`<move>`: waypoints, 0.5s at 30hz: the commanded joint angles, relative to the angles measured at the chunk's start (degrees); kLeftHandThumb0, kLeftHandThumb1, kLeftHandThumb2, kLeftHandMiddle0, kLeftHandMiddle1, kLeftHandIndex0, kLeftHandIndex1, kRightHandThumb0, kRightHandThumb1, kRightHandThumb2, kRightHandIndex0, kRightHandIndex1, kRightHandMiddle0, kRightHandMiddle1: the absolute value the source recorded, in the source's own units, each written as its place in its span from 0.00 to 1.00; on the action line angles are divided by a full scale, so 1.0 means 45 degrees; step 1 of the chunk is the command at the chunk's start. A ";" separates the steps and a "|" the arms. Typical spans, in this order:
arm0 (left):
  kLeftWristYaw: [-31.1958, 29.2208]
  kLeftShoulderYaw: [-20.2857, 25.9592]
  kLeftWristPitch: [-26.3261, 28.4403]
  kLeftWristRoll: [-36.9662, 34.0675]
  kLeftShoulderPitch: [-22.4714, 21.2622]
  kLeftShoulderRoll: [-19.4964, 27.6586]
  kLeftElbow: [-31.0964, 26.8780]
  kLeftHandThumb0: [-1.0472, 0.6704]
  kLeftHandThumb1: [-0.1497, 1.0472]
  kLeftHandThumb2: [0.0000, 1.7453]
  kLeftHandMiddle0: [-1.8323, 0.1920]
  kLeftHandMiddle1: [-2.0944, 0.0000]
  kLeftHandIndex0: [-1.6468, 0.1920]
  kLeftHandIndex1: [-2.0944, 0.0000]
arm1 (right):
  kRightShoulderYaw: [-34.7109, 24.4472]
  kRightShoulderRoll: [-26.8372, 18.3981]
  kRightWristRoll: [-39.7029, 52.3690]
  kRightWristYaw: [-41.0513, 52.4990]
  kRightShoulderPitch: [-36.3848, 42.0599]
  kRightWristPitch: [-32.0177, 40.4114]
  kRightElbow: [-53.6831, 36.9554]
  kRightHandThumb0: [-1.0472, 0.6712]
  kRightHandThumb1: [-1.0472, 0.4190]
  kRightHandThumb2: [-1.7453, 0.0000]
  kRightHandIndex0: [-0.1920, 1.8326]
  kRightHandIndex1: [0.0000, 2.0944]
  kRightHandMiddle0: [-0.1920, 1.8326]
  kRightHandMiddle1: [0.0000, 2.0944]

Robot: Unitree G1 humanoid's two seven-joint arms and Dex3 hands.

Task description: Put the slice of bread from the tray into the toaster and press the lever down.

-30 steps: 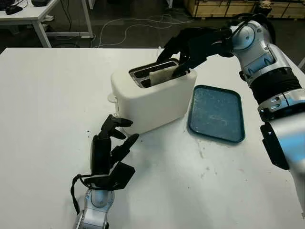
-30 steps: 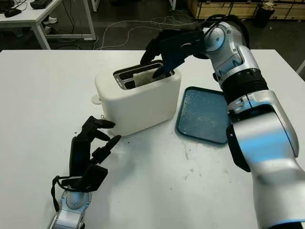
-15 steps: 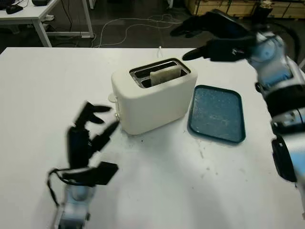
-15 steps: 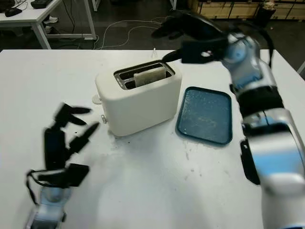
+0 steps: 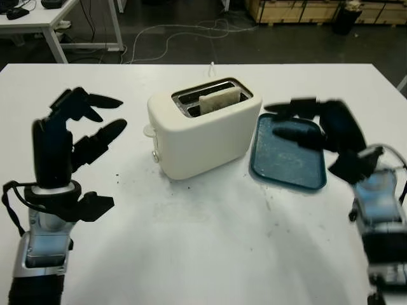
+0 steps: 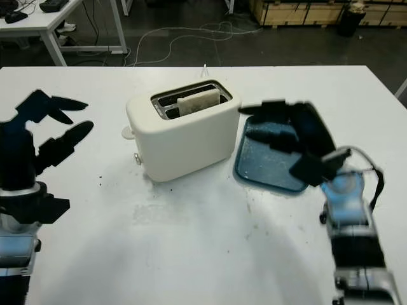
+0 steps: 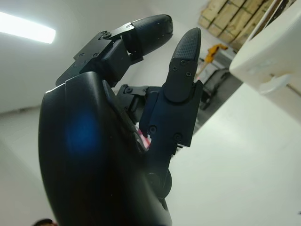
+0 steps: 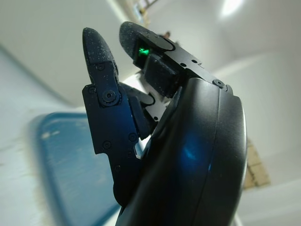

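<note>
1. The left hand (image 5: 70, 136) holds nothing and is open. It is raised above the bench (image 5: 203, 254) at the toaster's left, well apart from it, with the fingers pointing toward the toaster.
2. The left forearm stands nearly upright from the bottom-left edge, wrist below the hand.
3. The right hand (image 5: 318, 130) is open and empty, held over the blue tray (image 5: 286, 166) with its fingers (image 8: 101, 89) reaching toward the toaster; it touches nothing that can be seen.
4. The right arm rises from the bottom-right edge, with the hand tipped forward over the tray's far half.
5. The slice of bread (image 5: 220, 100) stands upright in the front slot of the white toaster (image 5: 203, 136), its top edge above the slot.
6. The toaster sits on the bench just beside the tray's left rim, and its lever (image 5: 148, 130) is on the end facing the left hand.
</note>
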 commanded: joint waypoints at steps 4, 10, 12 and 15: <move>-0.1423 0.0069 -0.0054 -0.0115 -0.1035 0.1576 0.0684 0.46 0.89 0.00 0.52 0.24 0.46 0.63 | -0.0134 0.0717 -0.0011 -0.0751 0.0933 0.0502 -0.0569 0.34 0.11 1.00 0.60 0.22 0.63 0.01; -0.3846 -0.0559 0.1467 0.0493 -0.2053 0.3253 0.0930 0.41 0.89 0.05 0.46 0.39 0.35 0.78 | -0.0100 0.1017 -0.0196 -0.1192 0.1118 0.0864 -0.0666 0.35 0.12 1.00 0.62 0.20 0.64 0.01; -0.4408 -0.0913 0.1605 0.0756 -0.2455 0.3647 0.1299 0.39 0.89 0.05 0.44 0.43 0.32 0.82 | -0.0074 0.1050 -0.0194 -0.1235 0.1092 0.0732 -0.0566 0.35 0.11 1.00 0.61 0.20 0.64 0.01; -0.4938 -0.1423 0.1563 0.0998 -0.3055 0.3996 0.1946 0.40 0.89 0.03 0.42 0.43 0.27 0.84 | -0.0048 0.1061 -0.0239 -0.1278 0.1003 0.0750 -0.0514 0.34 0.11 1.00 0.62 0.19 0.64 0.01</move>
